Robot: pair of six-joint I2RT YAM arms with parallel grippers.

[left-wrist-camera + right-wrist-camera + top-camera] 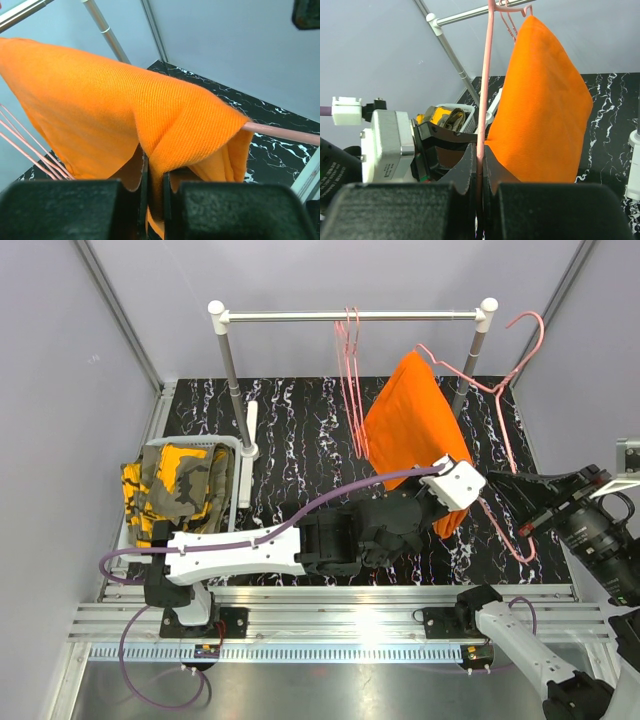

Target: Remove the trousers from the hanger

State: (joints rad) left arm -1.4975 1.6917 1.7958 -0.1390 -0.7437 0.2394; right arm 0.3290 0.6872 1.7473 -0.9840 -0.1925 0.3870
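Both pairs of jaws were closed on something. The left gripper (155,200) pinched a hanging fold of the orange trousers (125,110), and the right gripper (480,185) was clamped on a thin arm of the pink hanger (485,100). The trousers lay draped over the hanger's bar, held tilted above the table (290,450), just right of the spare hangers (350,370) on the rail (350,315). From above, the hook seemed to sit beyond the rail's right end.

We judged slipping to be the main risk. The hanger was smooth, narrow wire, so a sideways pull on the cloth could twist it within the right jaws. The left jaws held only a small fold near the edge, which might slide free if the fabric dragged on the bar. A wide swing could also knock the spare hangers.

The trousers were thick, ribbed twill, matte and softly creased, folded double over the bar. The table was glossy black, veined with white.
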